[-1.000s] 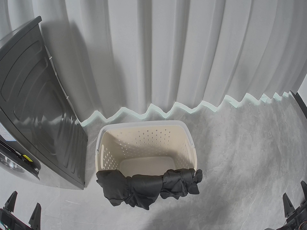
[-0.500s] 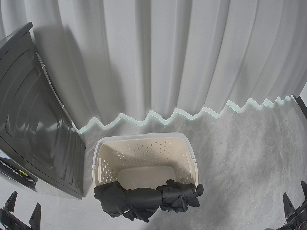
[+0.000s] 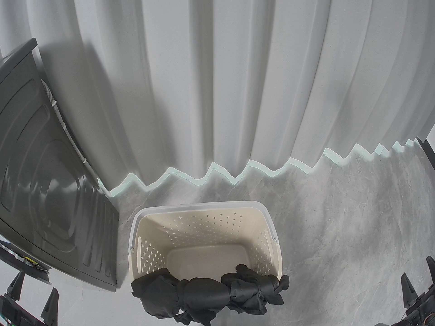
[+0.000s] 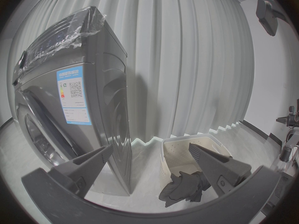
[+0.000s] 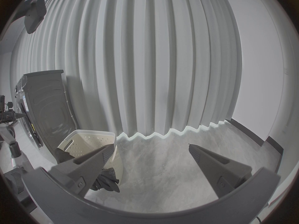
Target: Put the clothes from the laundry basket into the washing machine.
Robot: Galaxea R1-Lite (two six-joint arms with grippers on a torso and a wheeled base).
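There is one cream plastic laundry basket with small holes in its walls (image 3: 204, 225), one bundle of black clothes (image 3: 206, 294) and one dark grey washing machine (image 3: 45, 182). The basket stands on the grey stone-like floor (image 3: 358, 222), just beside the machine and before a white pleated curtain (image 3: 226, 69), and the clothes hang over its near rim, partly inside and partly outside. The left claw (image 3: 35, 290) and the right claw (image 3: 418, 272) are low at either side of the basket, apart from it, each one wide open and holding nothing.
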